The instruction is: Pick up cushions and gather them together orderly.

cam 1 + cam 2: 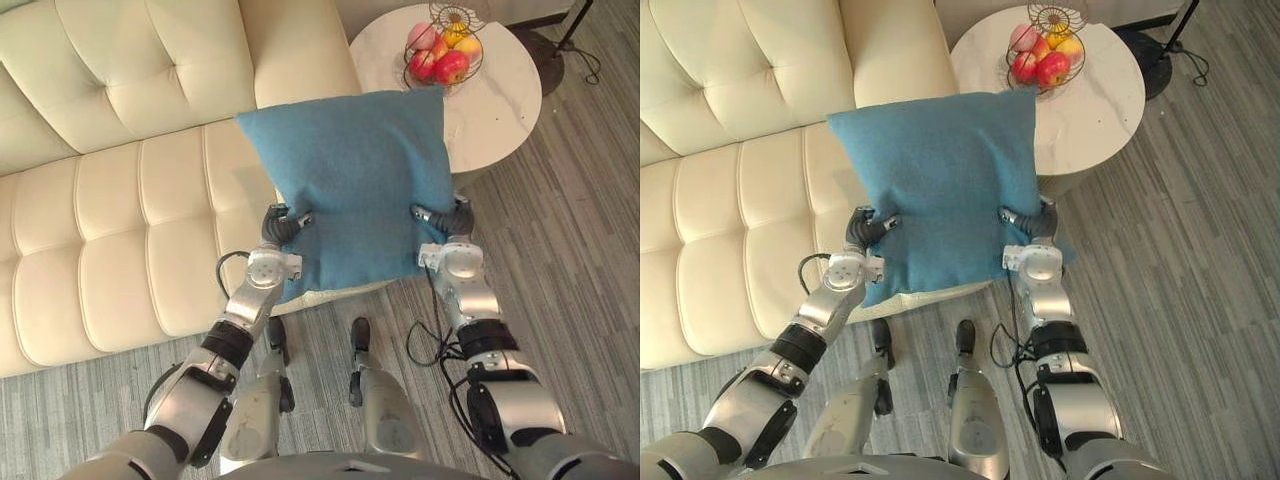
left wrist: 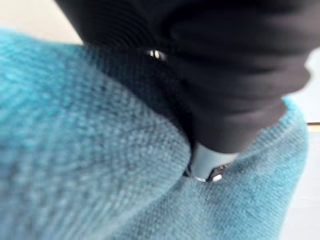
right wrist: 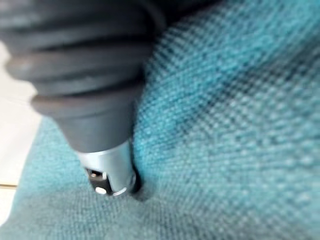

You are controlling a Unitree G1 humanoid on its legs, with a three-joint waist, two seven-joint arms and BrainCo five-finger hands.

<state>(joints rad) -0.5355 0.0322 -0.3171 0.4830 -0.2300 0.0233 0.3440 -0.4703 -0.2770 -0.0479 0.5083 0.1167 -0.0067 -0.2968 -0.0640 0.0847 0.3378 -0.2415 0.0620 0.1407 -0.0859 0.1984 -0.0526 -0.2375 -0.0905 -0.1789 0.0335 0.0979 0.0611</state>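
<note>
Cream sofa (image 1: pixel 110 250), blue cushion (image 1: pixel 360 180) gripped by left hand (image 1: pixel 280 228) and right hand (image 1: pixel 450 218), cloth dented in wrist views.

silver-grey arms (image 1: pixel 470 300), dark ribbed hands (image 1: pixel 447 216)

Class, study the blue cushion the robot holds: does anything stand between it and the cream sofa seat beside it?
Nothing visible does. The left hand and right hand pinch the blue cushion at its lower sides. No object shows on the sofa seat to its left. The round table with the fruit basket lies on the other side.
</note>
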